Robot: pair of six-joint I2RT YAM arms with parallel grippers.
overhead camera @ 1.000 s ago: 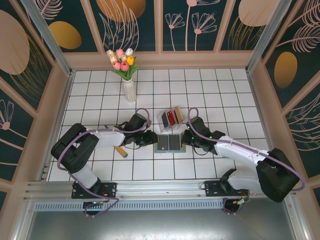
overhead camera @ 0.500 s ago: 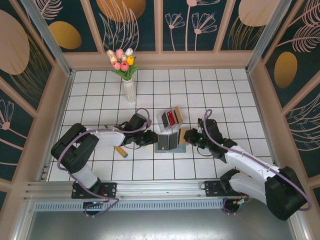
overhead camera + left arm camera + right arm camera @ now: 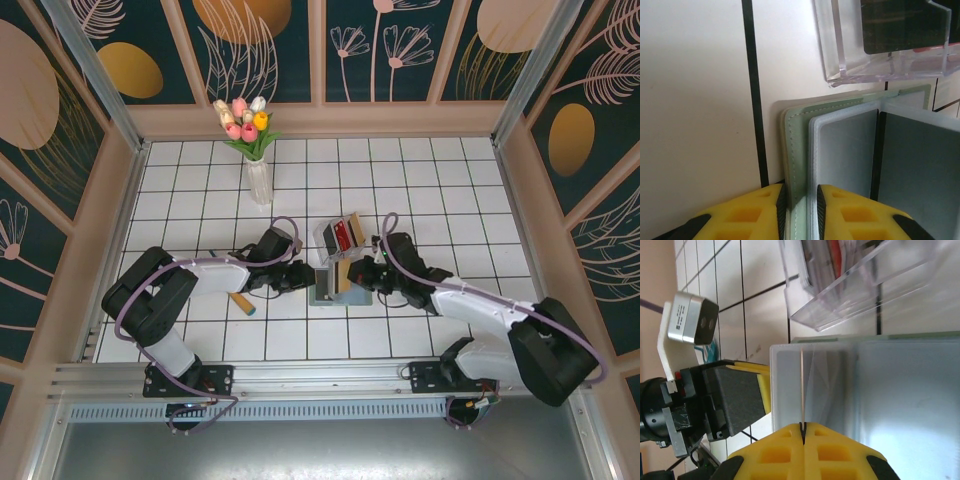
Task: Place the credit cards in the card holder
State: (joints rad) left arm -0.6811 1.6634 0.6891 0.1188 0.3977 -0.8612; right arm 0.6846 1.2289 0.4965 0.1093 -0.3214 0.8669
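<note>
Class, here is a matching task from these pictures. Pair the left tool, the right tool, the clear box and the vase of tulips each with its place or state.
Things:
1. left tool
2. right tool
3. clear box
4. vase of tulips

Places or states:
A. stands apart, toward the back wall
B. shut on a thin tan card, held edge-on
C. clamped on the green cover edge of the card holder
D. sits just beyond the card holder, with red and dark contents

Pairs: 1-C, 2-B, 3-D, 4-A
</note>
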